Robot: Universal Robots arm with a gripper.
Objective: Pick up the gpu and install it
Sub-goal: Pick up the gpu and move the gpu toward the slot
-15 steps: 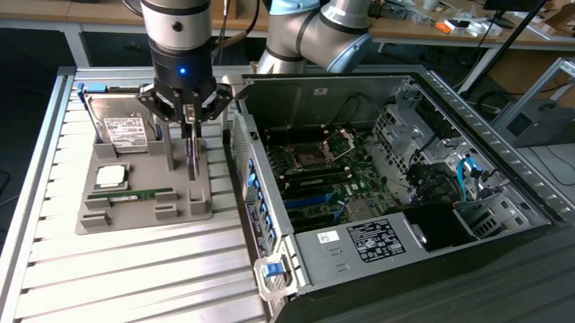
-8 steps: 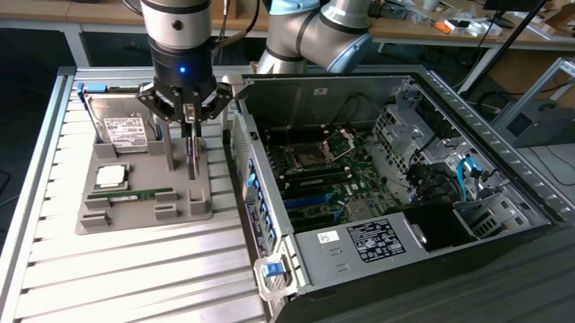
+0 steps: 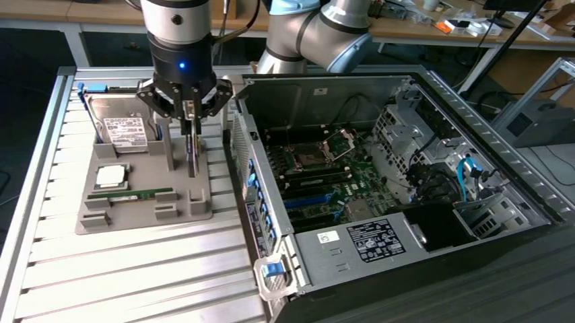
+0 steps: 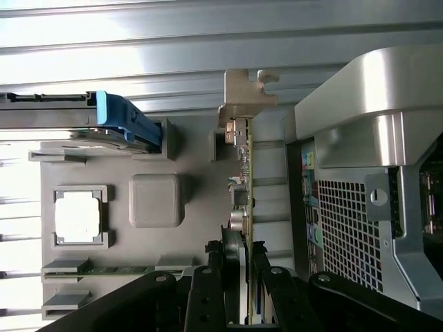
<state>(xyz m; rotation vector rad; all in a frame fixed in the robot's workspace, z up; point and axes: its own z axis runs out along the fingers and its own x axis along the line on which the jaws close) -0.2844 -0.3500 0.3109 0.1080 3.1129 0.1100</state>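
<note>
Risk, judging from here: the gripper point(image 3: 188, 113) has the graphics card point(image 3: 191, 158) pinched by its thin top edge only, jaws about half closed with the fingers point(image 4: 208, 290) tight on both faces. A narrow hold on a long board means any tilt on the lift could swing it or let it slip.

The card's lower edge sits at the slot in the grey tray point(image 3: 134, 221), and I can't tell if it's clear of it. The metal bracket point(image 4: 246, 90) could snag a tray post. The computer case point(image 3: 341, 256) wall is just right of the card, so a sideways move risks a clip.

On the tray, near to far: memory stick point(image 3: 134, 195), processor chip point(image 3: 112, 176), then the card at the right edge, hard drive point(image 3: 123, 131) behind.

The card stands on edge with its faces left and right. Its long axis runs near to far, bracket end far.
</note>
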